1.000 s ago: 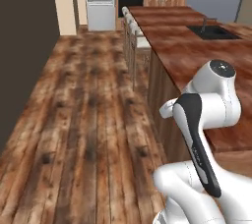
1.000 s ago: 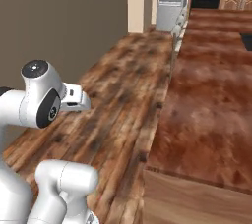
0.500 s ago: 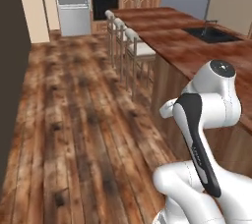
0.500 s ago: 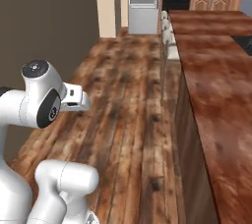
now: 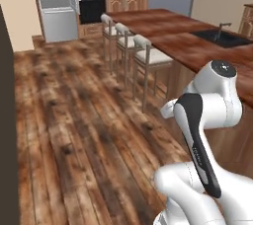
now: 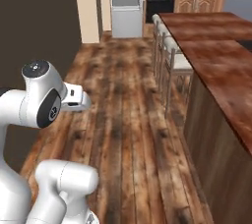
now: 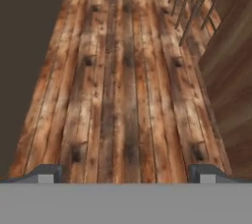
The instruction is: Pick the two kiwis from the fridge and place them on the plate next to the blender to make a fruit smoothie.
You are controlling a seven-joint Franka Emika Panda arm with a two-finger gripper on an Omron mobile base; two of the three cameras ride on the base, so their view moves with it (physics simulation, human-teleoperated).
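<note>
Since the earlier frames my base has turned and driven, so the whole scene has shifted: the fridge [image 5: 58,7] now stands at the far left of the left base view, and the stools [image 5: 148,56] stand nearer. Fridge [image 6: 127,3], far end of the room, door swung open, pale shelves showing; the black oven [image 6: 158,2] is just to its right. Its contents are too small to make out. Counter [image 6: 216,56], long brown top along the right side, with a sink [image 5: 225,38] set in it and three stools at its left edge. Floor [image 7: 123,80], dark wood planks, directly below my pincer [image 7: 125,173]. My pincer's two tips [image 7: 47,173] stand wide apart with only floor between them, gripping nothing.
</note>
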